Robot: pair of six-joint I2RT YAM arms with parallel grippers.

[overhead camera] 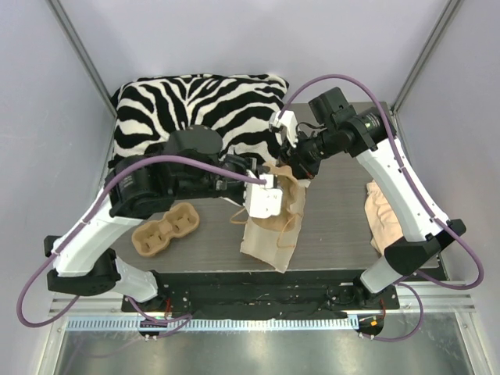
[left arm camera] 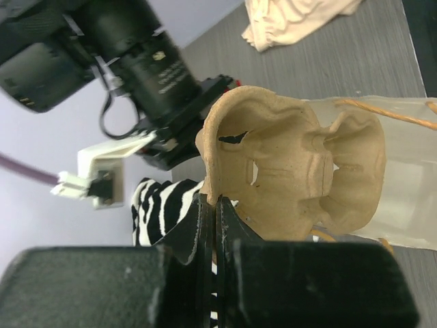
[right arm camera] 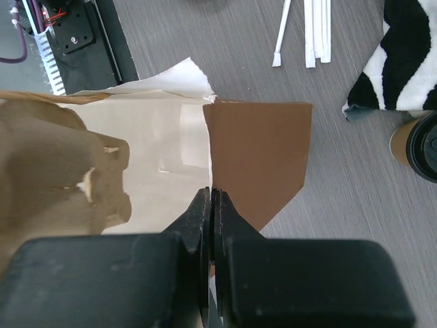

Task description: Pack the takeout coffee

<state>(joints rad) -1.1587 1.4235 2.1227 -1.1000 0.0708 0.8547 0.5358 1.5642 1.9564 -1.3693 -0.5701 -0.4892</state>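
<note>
The takeout coffee (right arm camera: 418, 146), a brown cup with a black lid, shows only at the right edge of the right wrist view, standing by the zebra cushion (right arm camera: 410, 55). A paper bag (overhead camera: 266, 242), brown outside and white inside (right arm camera: 259, 150), lies mouth-open in the middle of the table. My right gripper (right arm camera: 210, 195) is shut on the bag's rim, holding it up. A tan pulp cup carrier (left arm camera: 293, 178) is pinched at its edge by my shut left gripper (left arm camera: 215, 205) and hangs at the bag's mouth (left arm camera: 403, 171). From the right wrist the carrier (right arm camera: 54, 171) lies partly inside the bag.
A second pulp cup carrier (overhead camera: 166, 232) lies on the table at the left front. The zebra cushion (overhead camera: 195, 109) fills the back. A beige cloth (overhead camera: 383, 215) lies at the right edge. Wrapped straws (right arm camera: 307, 34) lie on the table near the cushion.
</note>
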